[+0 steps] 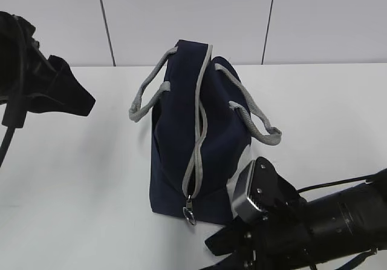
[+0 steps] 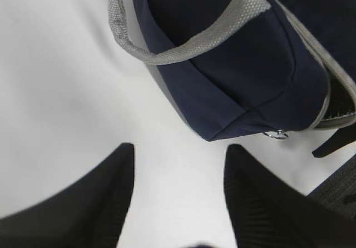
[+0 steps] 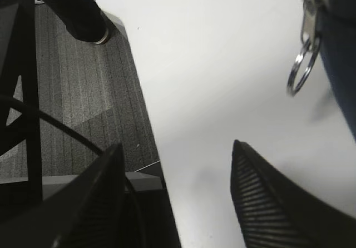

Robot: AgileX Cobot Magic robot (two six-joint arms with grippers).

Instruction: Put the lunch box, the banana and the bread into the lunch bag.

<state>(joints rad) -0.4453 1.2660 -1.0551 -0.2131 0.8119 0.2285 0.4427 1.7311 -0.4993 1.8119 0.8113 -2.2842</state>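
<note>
The navy lunch bag (image 1: 181, 143) stands on the white table (image 1: 72, 191), its grey zipper (image 1: 199, 125) open, its edges parted. The ring pull (image 1: 189, 213) hangs at the near end. The lunch box, banana and bread are out of view. My left gripper (image 1: 81, 102) is open and empty, left of the bag; its wrist view shows the bag (image 2: 233, 64), the ring pull (image 2: 275, 134) and open jaws (image 2: 179, 146) over bare table. My right gripper (image 1: 214, 246) is open and empty (image 3: 177, 144), low near the bag's front end, with the ring pull (image 3: 303, 70) ahead to its right.
Two grey webbing handles (image 1: 148, 94) (image 1: 257, 121) hang off the bag's sides. The table's edge (image 3: 150, 125) runs under my right gripper, with dark carpet (image 3: 83, 92) and a black stand leg (image 3: 83, 14) beyond. A panelled wall (image 1: 242, 16) stands behind the table.
</note>
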